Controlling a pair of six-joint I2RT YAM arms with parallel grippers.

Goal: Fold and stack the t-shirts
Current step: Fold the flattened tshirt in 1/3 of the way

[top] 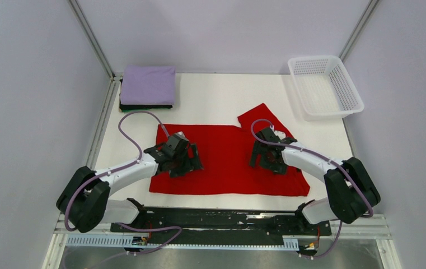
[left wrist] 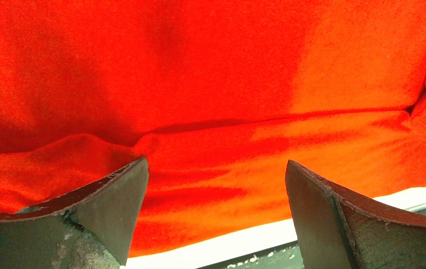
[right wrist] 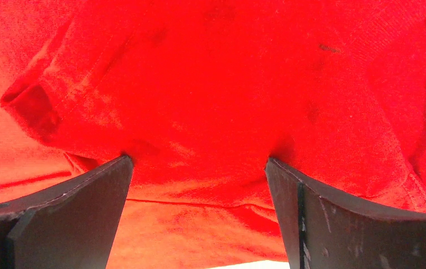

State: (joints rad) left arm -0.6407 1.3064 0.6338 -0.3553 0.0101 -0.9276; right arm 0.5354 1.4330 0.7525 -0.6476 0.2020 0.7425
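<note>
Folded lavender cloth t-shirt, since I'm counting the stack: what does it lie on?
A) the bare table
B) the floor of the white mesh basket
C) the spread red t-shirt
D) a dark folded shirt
D: in the top view the folded lavender t-shirt has the edge of a dark folded shirt showing just beneath it.

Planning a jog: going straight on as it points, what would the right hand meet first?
The red t-shirt; the right hand, open, points down at it and seems to be touching the cloth, though depth is unclear.

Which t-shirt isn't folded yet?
The red t-shirt, spread out in the middle; the lavender t-shirt and the dark t-shirt beneath it lie folded, stacked at the far-left corner.
</note>
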